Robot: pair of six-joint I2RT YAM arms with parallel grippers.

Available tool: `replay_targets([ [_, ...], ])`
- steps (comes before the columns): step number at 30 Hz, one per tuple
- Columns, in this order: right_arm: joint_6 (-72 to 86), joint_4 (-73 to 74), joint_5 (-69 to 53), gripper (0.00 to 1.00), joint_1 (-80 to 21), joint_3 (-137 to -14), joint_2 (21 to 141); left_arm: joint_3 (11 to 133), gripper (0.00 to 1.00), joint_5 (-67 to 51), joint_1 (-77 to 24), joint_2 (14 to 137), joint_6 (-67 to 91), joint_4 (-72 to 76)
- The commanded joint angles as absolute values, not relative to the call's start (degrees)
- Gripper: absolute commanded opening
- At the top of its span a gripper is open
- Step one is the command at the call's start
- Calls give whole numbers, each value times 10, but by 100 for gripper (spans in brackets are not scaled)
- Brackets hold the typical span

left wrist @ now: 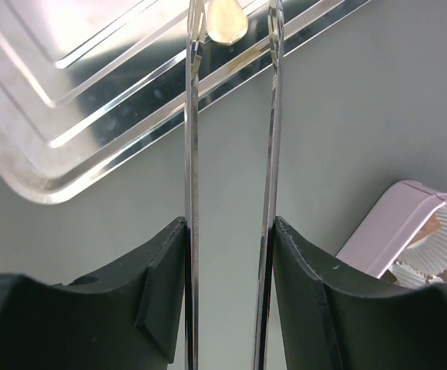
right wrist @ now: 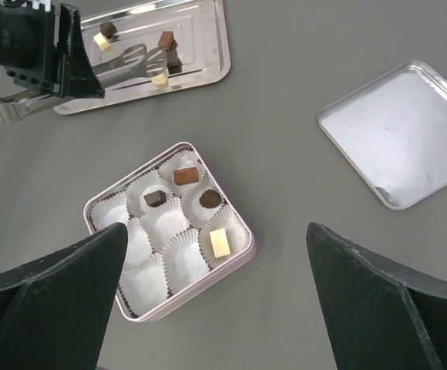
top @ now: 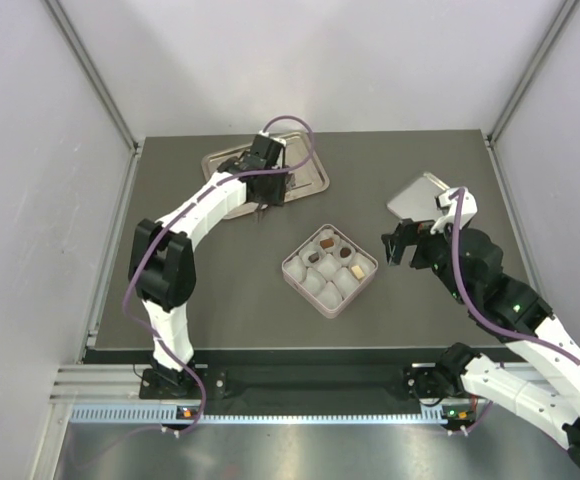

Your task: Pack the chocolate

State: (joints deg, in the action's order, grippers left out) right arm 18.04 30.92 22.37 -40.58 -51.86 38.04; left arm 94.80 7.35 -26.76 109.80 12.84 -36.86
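On the table (top: 230,300), a silver tray (right wrist: 208,46) is set far left, a pink box (right wrist: 196,285) mid-table. The right gripper (right wrist: 216,231) is spread, empty. The tongs (left wrist: 192,154) are clenched in the left gripper (left wrist: 229,223). Four chocolate (right wrist: 186,176) pieces are seated in box, others on tray.

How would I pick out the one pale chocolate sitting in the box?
Find the pink square box of white paper cups on the dark table. The pale chocolate lies in the corner cup nearest the empty metal tray. It is a cream-white bar; the other three pieces are brown.
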Motion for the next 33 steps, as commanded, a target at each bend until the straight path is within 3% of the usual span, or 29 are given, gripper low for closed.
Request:
replay_targets([
  [1,175,279,219,100,-400,-530,381,968,50,59,-260,1114,115,-335],
  [17,171,276,225,100,-400,-528,385,962,48,66,-255,1152,104,-337],
  [33,170,272,222,100,-399,-533,388,1015,37,93,-255,1116,95,-412],
])
